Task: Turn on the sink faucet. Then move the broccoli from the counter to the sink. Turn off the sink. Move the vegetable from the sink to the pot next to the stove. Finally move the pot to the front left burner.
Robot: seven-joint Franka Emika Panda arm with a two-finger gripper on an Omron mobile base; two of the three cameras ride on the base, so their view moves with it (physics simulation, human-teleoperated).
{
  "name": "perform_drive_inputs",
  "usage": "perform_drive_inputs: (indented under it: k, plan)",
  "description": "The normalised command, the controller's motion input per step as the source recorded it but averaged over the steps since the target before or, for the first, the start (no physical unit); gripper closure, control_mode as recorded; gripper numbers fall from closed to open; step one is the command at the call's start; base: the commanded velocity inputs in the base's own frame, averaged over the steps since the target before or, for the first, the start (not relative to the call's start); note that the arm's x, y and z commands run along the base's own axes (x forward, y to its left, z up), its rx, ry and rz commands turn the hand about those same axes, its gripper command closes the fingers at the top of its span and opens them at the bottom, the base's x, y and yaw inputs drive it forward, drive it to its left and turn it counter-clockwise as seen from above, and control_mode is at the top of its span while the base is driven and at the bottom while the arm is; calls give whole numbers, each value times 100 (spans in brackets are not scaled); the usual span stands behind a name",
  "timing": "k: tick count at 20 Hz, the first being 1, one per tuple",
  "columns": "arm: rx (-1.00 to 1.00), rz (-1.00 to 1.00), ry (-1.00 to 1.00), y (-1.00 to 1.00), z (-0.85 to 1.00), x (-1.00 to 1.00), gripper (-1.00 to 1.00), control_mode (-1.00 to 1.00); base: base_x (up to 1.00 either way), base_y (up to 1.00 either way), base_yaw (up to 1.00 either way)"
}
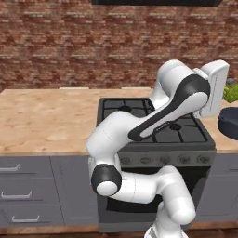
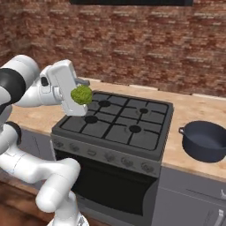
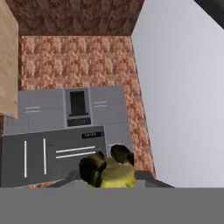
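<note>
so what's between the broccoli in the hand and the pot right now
In the right base view the stove and its black grated cooktop lie between the broccoli, held in the hand, and the pot; nothing sits on the burners.

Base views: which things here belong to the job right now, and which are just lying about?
Job:
- broccoli, held in the claw above the stove's left edge
- pot, on the counter right of the stove
- stove, burners bare

Lying about:
- brick wall
- grey cabinet drawers left of the stove
</note>
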Motion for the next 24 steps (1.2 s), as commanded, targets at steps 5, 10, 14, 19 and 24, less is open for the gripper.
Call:
perform_drive_inputs:
  k: [5, 10, 14, 19, 24]
  plan:
    - [0, 0, 0, 0, 0, 0, 100, 100, 59, -26, -9]
    - [0, 0, 0, 0, 0, 0, 100, 100, 49, -33, -9]
    - [0, 0, 0, 0, 0, 0, 100, 100, 40, -44, -9]
    - [0, 0, 0, 0, 0, 0, 100, 100, 34, -46, -10]
    - [0, 0, 0, 0, 0, 0, 100, 100, 29, -37, -8]
